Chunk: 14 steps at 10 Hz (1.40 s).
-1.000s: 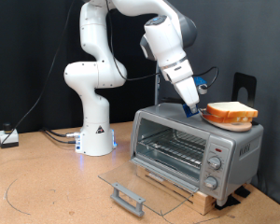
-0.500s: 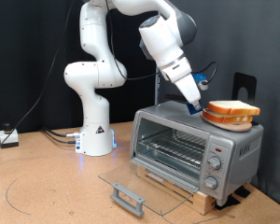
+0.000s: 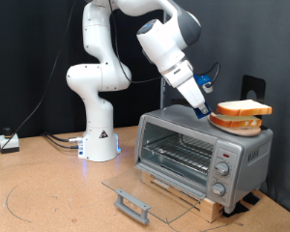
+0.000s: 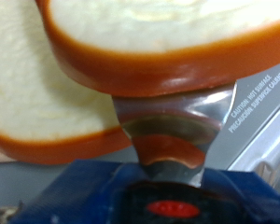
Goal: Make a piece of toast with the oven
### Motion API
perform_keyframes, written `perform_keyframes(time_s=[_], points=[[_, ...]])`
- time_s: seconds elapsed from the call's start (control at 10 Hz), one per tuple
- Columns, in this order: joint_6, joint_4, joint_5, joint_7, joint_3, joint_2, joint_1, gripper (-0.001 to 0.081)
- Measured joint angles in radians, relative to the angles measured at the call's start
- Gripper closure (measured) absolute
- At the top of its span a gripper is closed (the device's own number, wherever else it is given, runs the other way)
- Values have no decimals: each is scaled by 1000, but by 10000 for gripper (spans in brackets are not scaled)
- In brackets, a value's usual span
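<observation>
The silver oven (image 3: 184,130) stands at the exterior view's right with its glass door (image 3: 150,186) folded down flat and its wire rack bare. My gripper (image 3: 204,108) is above the oven's top and is shut on a spatula, holding the piece of toast (image 3: 246,107) on its blade, slightly raised. Below it a thicker slice on a pale dish (image 3: 232,122) rests on the oven top. In the wrist view my gripper (image 4: 168,112) holds the spatula with its metal blade under the toast (image 4: 159,23), with the other slice (image 4: 37,93) beneath and the oven top (image 4: 259,107) beside it.
The white arm base (image 3: 99,135) stands at the exterior view's left of the oven. The oven sits on a wooden board (image 3: 198,205). A dark upright object (image 3: 253,89) stands behind the oven. Cables (image 3: 60,141) and a small box (image 3: 8,143) lie at the far left.
My gripper has moved slightly up and left, and the toast has lifted off the slice on the pale dish, opening a small gap between them.
</observation>
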<state>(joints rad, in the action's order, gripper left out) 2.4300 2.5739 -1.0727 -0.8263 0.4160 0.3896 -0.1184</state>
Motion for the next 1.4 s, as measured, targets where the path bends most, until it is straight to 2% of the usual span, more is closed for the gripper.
perform_keyframes(time_s=[0.1,0.3,0.5,0.7,1.0,1.2,1.3,1.4], points=[[-12,0,2,2,-7,1,-2,349],[-38,0,85,90,-3,12,-23,349],[-51,2,61,37,-15,9,-22,349],[-104,4,48,-63,-84,13,-31,349],[-204,4,144,-126,-174,24,-89,349],[-230,3,225,-115,-190,39,-133,349],[-230,4,220,-115,-190,36,-132,349],[-230,8,192,-166,-199,37,-130,349]])
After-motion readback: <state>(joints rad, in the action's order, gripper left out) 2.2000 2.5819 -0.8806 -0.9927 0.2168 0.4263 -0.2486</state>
